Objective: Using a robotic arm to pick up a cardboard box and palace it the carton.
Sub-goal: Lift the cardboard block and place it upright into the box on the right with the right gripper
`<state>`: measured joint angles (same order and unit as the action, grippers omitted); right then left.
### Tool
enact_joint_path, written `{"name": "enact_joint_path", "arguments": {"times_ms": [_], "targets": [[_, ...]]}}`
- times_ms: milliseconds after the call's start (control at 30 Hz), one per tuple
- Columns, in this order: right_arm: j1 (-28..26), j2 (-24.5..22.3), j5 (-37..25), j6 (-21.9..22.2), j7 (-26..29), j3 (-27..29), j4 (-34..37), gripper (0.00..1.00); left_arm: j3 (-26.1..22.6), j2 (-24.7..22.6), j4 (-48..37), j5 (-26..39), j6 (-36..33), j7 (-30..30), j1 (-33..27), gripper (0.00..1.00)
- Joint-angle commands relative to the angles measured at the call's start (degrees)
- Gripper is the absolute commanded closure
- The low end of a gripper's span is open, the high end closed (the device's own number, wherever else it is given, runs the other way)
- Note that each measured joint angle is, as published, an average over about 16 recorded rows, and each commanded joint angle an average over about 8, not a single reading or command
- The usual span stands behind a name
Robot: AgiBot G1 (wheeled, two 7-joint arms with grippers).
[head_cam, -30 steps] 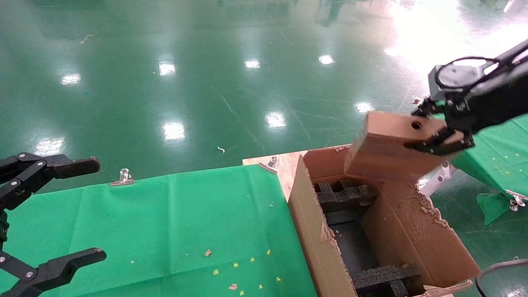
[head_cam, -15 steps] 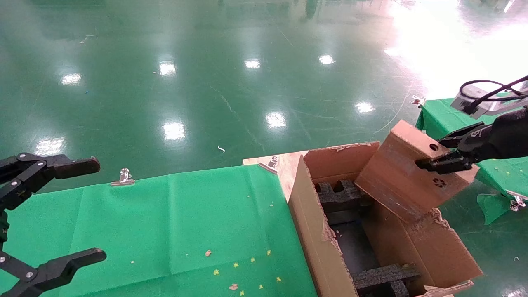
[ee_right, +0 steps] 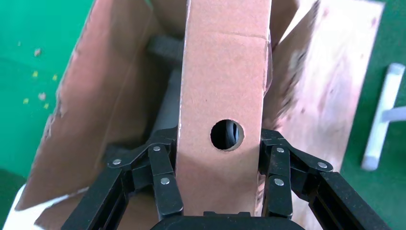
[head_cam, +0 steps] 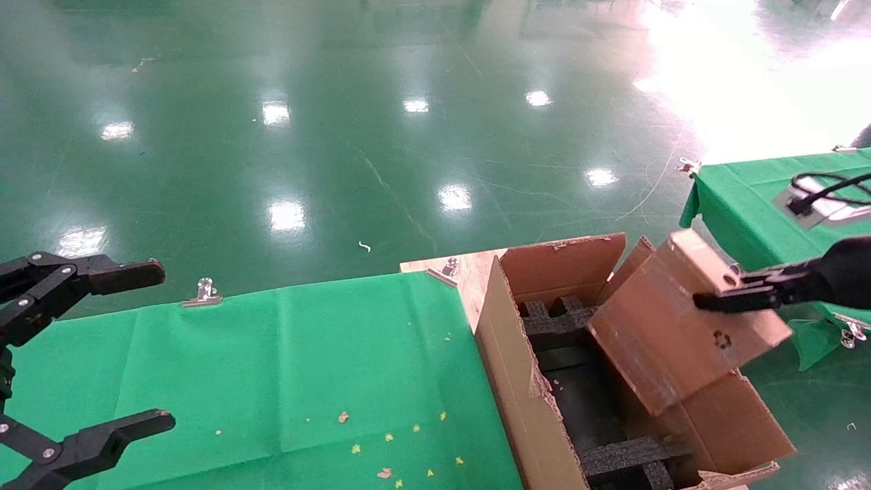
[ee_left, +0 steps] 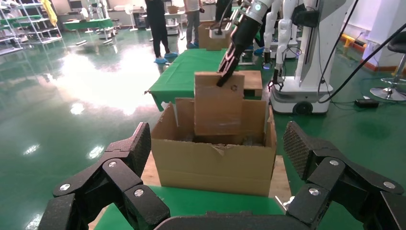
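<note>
The slim brown cardboard box [head_cam: 680,327] hangs tilted over the large carton [head_cam: 510,367], its lower end dipping inside the right wall. My right gripper [head_cam: 721,299] is shut on the box's upper end, near the round hole and recycling mark. In the right wrist view the fingers [ee_right: 163,167] press both sides of the box [ee_right: 222,86]. In the left wrist view the robotic arm [ee_left: 244,28] holds the box [ee_left: 219,103] above the carton [ee_left: 210,163]. Black foam blocks [head_cam: 565,323] lie in the carton. My left gripper [head_cam: 88,354] stands open at the far left, empty.
A green-clothed table [head_cam: 272,367] with scattered crumbs and a metal clip [head_cam: 203,291] lies left of the carton. The carton rests on a wooden board [head_cam: 469,269]. Another green table [head_cam: 748,197] stands at the right. Glossy green floor lies beyond.
My right gripper has carried the box down and to the right, from above the carton's far end to its right wall. The box's lower end now sits inside. The left arm has not moved.
</note>
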<state>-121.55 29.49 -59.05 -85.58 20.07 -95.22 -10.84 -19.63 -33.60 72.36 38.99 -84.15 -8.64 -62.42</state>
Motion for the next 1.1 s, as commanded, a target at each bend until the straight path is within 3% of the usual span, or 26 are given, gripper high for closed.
{"name": "enact_joint_path", "arguments": {"times_ms": [33,500,833,1100], "targets": [[0.42,-0.35,-0.11,-0.13,1.29,-0.19,-0.61,1.00,0.00,0.00,0.00,0.00,0.00,0.00,0.00,0.00],[0.97,0.09,-0.09,0.89,3.13,-0.29,-0.57,1.00,0.00,0.00,-0.01,-0.02,0.01,0.00,0.00,0.00],[3.89,3.79,-2.69,7.61,11.52,-2.16,-0.51,1.00,-0.01,0.00,-0.02,-0.02,0.01,0.01,0.00,0.00],[4.45,4.52,-5.12,12.10,18.76,-3.69,-5.38,1.00,-0.01,0.00,-0.02,-0.03,0.01,0.01,-0.01,0.00]]}}
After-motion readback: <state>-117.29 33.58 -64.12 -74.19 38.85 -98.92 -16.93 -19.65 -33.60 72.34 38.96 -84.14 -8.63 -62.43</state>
